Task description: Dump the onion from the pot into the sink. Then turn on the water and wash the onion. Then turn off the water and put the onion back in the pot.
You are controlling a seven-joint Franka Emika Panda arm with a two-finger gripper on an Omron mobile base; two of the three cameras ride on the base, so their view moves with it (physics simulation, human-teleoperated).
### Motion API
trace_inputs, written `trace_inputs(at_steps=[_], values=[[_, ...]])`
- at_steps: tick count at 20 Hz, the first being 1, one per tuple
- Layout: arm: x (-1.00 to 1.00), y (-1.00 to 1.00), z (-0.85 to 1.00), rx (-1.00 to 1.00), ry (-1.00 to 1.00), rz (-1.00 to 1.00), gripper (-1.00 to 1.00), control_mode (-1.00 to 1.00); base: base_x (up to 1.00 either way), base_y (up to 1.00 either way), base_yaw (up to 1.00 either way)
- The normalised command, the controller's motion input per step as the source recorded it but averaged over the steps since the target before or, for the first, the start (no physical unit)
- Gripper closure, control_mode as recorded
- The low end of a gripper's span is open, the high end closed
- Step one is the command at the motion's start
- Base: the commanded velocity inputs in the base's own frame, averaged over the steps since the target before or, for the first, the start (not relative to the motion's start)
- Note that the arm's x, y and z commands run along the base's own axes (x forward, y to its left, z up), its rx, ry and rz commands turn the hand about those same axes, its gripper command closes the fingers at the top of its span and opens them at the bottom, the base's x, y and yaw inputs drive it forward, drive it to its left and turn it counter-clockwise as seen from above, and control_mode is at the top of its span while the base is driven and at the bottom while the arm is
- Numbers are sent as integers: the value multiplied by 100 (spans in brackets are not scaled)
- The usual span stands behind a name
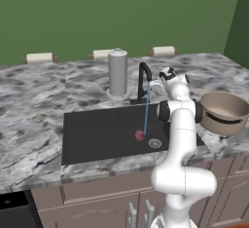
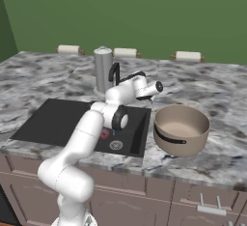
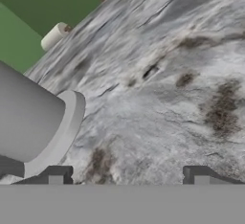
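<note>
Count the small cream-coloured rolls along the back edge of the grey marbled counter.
3, spaced along the green wall: a left roll, a middle roll partly behind the tall grey cylinder, and a right roll. No others visible.

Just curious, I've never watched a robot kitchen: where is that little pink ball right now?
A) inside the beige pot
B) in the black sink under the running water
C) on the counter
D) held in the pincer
B: the onion lies in the sink where the water lands.

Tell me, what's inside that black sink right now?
In the sink lies the onion, with the water falling onto it from the faucet. A round metal drain sits beside it. The arm covers the sink's right edge.
</note>
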Motion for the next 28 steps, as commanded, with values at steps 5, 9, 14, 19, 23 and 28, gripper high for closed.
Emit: trace_inputs(at_steps=[5,9,14,19,23,28], values=[[32,77,0,0,-1,6,-100,-100,0,0,0],[39,74,0,0,-1,6,-100,-100,0,0,0],[23,46,7,0,0,4,-100,-100,0,0,0],[-87,-19,80,-9,-8,-1,-100,-100,0,0,0],[-100,-31,85,-10,-8,-3,-100,-100,0,0,0],[-100,-10,62,-9,-3,-3,-100,-100,0,0,0]])
